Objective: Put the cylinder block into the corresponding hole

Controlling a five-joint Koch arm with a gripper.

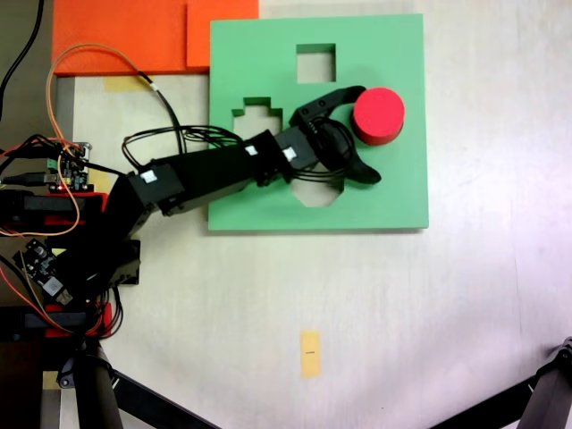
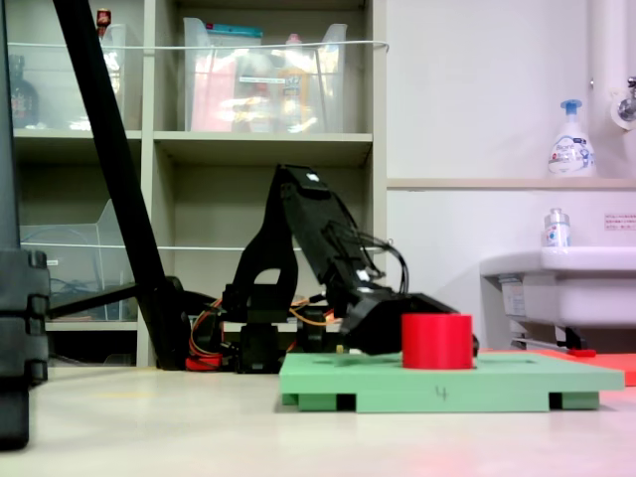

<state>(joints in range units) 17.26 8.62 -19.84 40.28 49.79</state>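
Observation:
The red cylinder block (image 1: 380, 113) stands upright on the right part of the square green foam board (image 1: 393, 192). In the second exterior view the cylinder block (image 2: 437, 341) rises well above the board (image 2: 447, 383). No open round cutout shows in either view. The block may cover it, and I cannot tell whether it is seated in one. My black gripper (image 1: 368, 134) lies low over the board, open, jaws spread wide. The upper fingertip (image 1: 350, 93) is at the block's left edge, and the lower finger (image 1: 362, 172) is clear of it.
The board has a square cutout (image 1: 315, 63), a stepped cutout (image 1: 257, 113) and an octagonal cutout (image 1: 315, 194) partly under the arm. Orange mats (image 1: 134, 36) lie at the first exterior view's top left. Loose wires and circuit boards (image 1: 67, 170) sit by the arm's base.

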